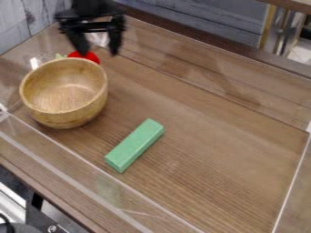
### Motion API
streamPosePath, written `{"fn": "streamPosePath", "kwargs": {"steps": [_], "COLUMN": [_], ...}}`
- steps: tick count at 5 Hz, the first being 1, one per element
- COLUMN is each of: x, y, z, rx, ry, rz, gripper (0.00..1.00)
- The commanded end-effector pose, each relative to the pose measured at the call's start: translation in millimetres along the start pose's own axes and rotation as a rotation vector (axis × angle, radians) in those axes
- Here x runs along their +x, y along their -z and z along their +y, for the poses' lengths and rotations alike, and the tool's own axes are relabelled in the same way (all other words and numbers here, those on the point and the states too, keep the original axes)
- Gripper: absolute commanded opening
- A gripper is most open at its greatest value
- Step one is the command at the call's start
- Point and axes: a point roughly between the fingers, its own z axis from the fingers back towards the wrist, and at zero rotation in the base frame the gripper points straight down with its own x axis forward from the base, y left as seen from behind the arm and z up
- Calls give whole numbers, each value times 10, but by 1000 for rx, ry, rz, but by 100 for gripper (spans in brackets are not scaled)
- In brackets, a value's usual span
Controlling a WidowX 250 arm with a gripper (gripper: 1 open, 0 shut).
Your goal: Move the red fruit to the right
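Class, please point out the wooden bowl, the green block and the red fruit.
Wooden bowl (29, 94): camera view, on its left wall.
Green block (135, 145): camera view, middle of its top face.
Red fruit (85, 57): camera view, its visible red skin.

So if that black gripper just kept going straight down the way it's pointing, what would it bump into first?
Most likely the red fruit: it shows just below the gripper, roughly between its two sides. Depth is hard to judge from this one view, though.
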Motion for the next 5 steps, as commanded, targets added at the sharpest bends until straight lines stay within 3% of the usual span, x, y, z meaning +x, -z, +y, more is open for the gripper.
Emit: {"fn": "streamPosePath", "kwargs": {"steps": [1,3,5], "x": [280,492,497], "y": [-69,168,118], "z": [179,323,16], "rx": [-1,-9,-5], "ry": [13,63,1], "rz": [-78,-84,-114], "gripper": [100,100,100]}}
